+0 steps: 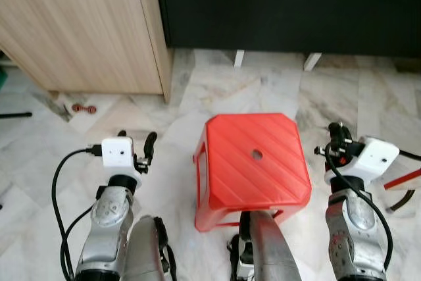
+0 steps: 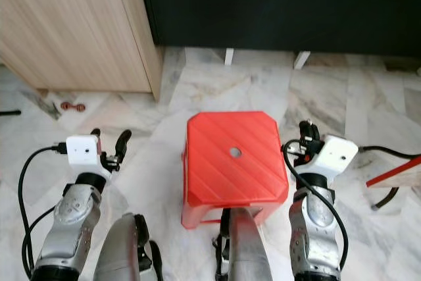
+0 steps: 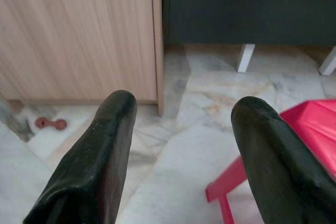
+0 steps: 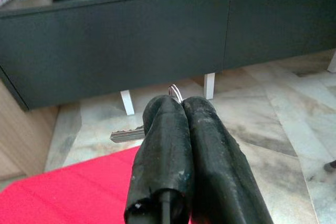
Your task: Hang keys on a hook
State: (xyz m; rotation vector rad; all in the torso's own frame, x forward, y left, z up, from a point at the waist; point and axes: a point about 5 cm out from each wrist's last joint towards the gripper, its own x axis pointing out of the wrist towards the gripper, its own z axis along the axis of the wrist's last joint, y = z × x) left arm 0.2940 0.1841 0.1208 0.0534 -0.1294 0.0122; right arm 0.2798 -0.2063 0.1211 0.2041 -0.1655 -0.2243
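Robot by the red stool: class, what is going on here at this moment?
The robot stands over a red plastic stool on a marble floor, facing a wooden cabinet and a dark sideboard. Its right gripper is shut on a key, with a metal ring poking out above the fingertips, held beside the stool. The left gripper is open and holds nothing, raised on the stool's other side. A small reddish object lies on the floor near the cabinet.

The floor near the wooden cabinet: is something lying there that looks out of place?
Yes. A small red dumbbell-shaped thing lies loose on the marble floor beside the cabinet, left of the red stool. What it is cannot be told.
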